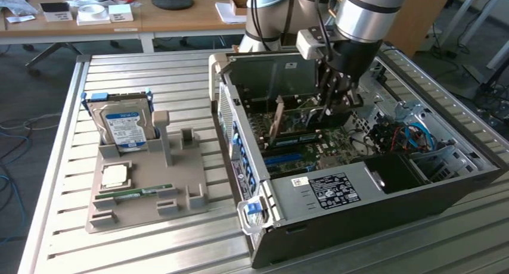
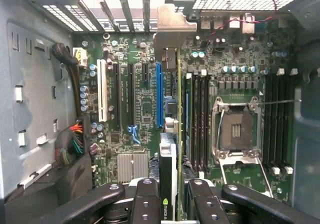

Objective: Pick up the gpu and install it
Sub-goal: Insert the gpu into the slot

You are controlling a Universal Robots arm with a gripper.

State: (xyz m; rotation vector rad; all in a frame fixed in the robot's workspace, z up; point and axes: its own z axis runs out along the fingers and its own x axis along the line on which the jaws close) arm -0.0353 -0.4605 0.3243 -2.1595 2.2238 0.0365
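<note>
Shows slatted aluminium worktable (image 1: 159,250), wooden desks (image 1: 159,22) behind bearing tape roll (image 1: 92,10) and black stand base (image 1: 173,0), grey floor (image 1: 36,92) with blue cables (image 1: 9,144), sunlight at the exterior view's right.

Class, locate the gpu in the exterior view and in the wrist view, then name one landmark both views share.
Exterior view: the gpu stands upright inside the open computer case, under the tool.
Wrist view: the gpu is edge-on between the tool's fingers, beside the blue slot.
Shared landmark: the motherboard.
</note>
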